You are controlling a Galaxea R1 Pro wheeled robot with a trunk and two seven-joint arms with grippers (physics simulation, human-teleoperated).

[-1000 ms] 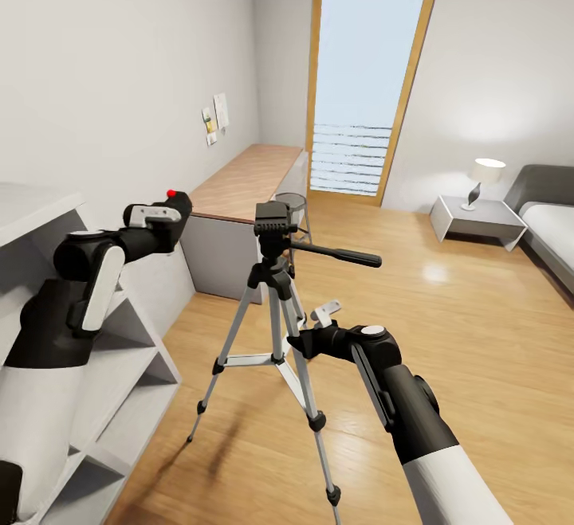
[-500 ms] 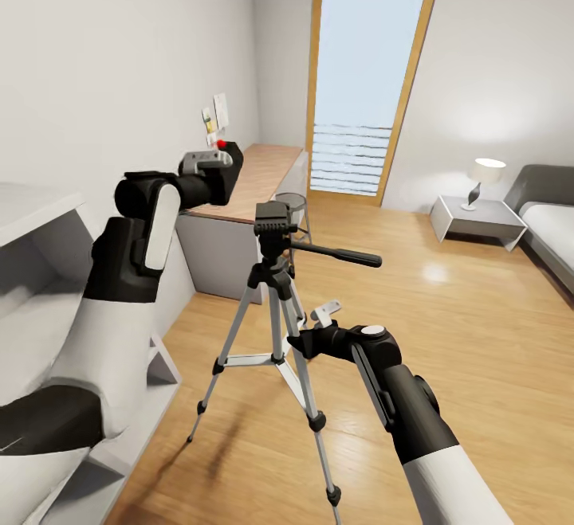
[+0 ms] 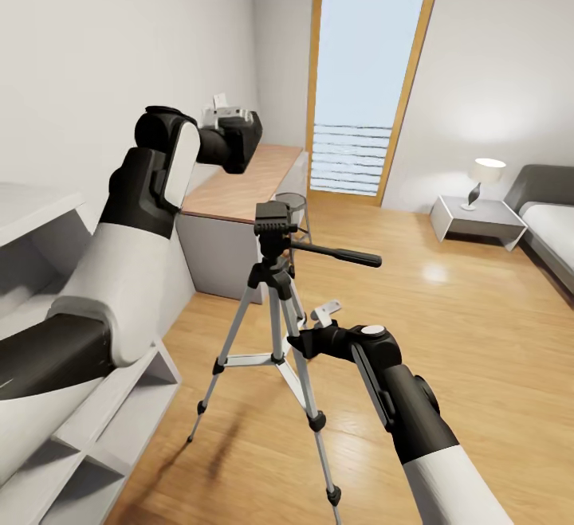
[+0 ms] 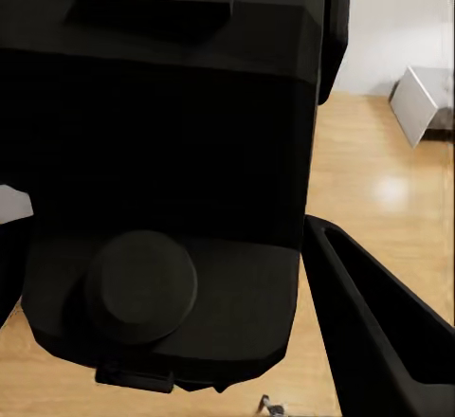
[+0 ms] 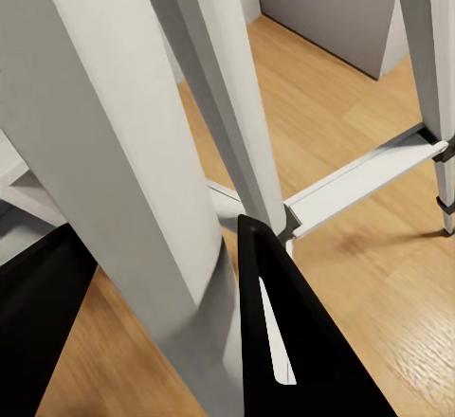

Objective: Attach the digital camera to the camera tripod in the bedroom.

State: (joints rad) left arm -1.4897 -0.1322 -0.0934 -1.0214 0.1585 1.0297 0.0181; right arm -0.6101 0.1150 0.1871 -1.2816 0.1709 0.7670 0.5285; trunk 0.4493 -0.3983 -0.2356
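The digital camera (image 3: 245,143), a small black box, is held up over the desk, above and left of the tripod head, with my left gripper (image 3: 231,135) shut on it. In the left wrist view the camera's black body (image 4: 171,152) sits close, beside one of the gripper's fingers (image 4: 379,341). The camera tripod (image 3: 273,218) stands on the wood floor in the middle, its pan handle (image 3: 339,255) pointing right. My right gripper (image 3: 301,340) is shut on a silver tripod leg (image 5: 114,152) low down, by the spreader bars.
A wood-topped desk (image 3: 239,182) runs along the left wall. A grey cube shelf (image 3: 119,413) stands at the near left. The tall window (image 3: 367,71) is behind, with a nightstand and lamp (image 3: 478,218) and the bed (image 3: 554,230) at the right. Bare floor lies right of the tripod.
My left arm has swung up and to the right with the camera, from beside the shelf to above the level of the tripod head. The right arm and tripod have not moved.
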